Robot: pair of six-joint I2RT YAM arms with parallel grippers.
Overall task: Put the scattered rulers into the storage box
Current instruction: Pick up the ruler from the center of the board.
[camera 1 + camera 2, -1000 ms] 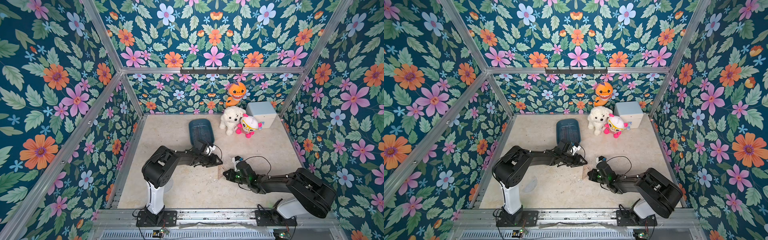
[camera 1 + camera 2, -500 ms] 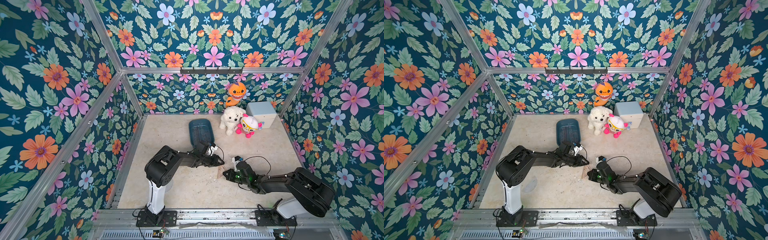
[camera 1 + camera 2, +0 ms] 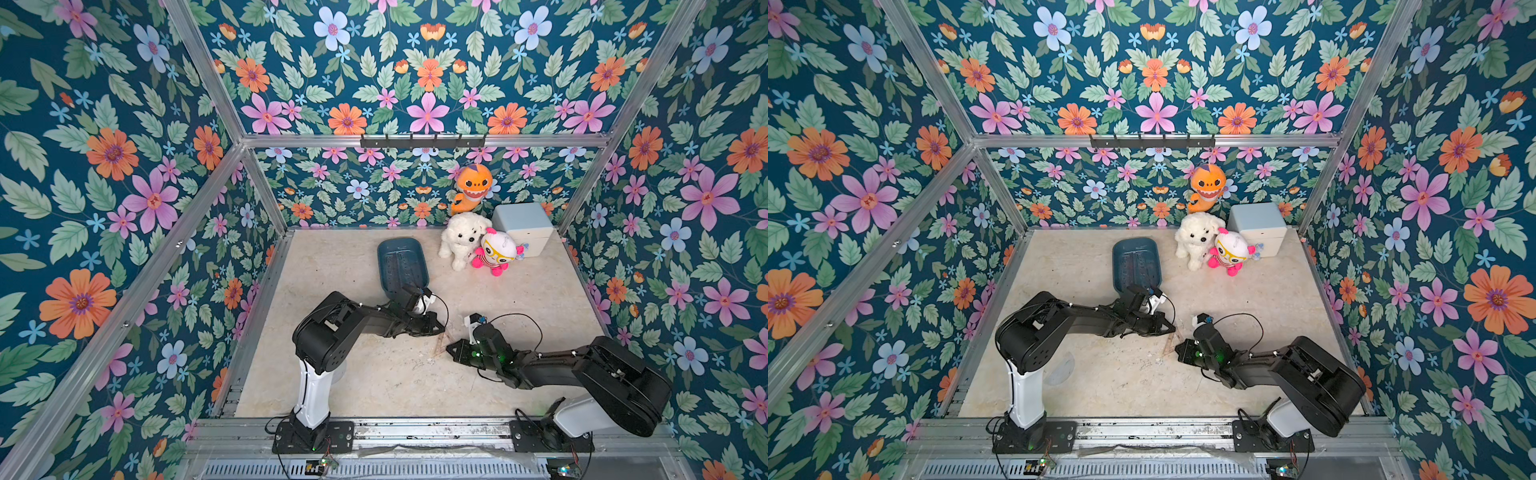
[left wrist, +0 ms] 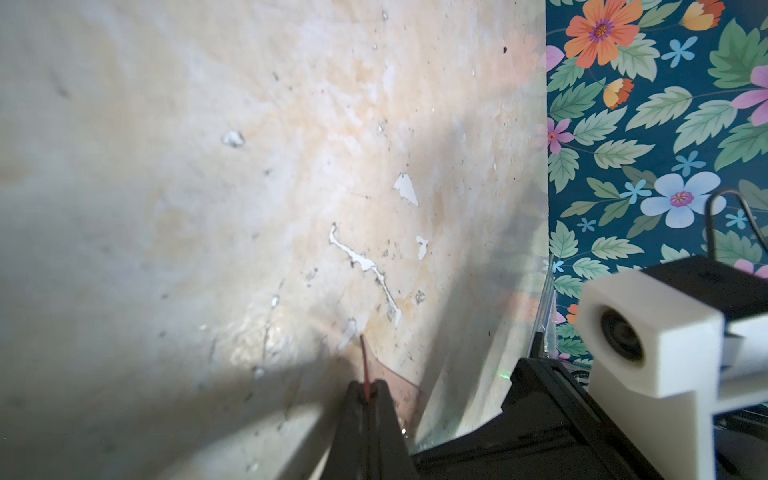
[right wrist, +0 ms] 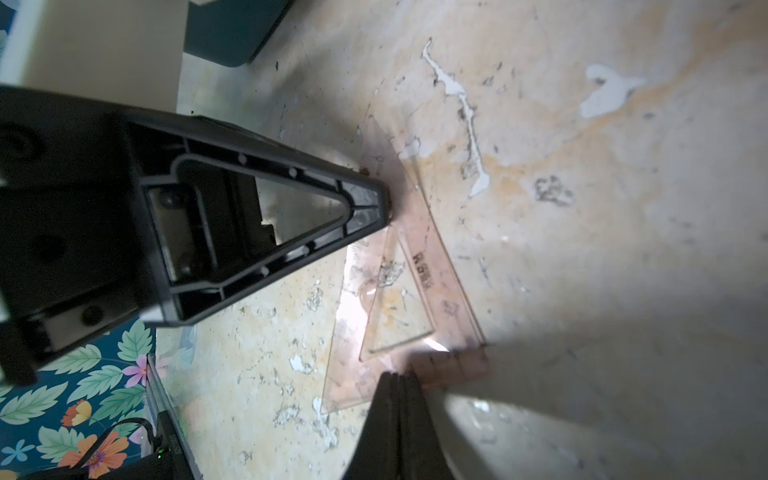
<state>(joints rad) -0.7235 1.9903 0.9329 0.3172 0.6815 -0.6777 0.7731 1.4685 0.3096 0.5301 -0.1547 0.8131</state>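
Closes the left hand from half open a second ago, through narrower half a second ago, to fingers pressed together now on the pink tip of the set square. Lowers the tips a touch toward the worktop.

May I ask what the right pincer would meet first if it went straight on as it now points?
Probably the pink set square lying just ahead, then the left pincer gripping its far edge; depth is unclear.
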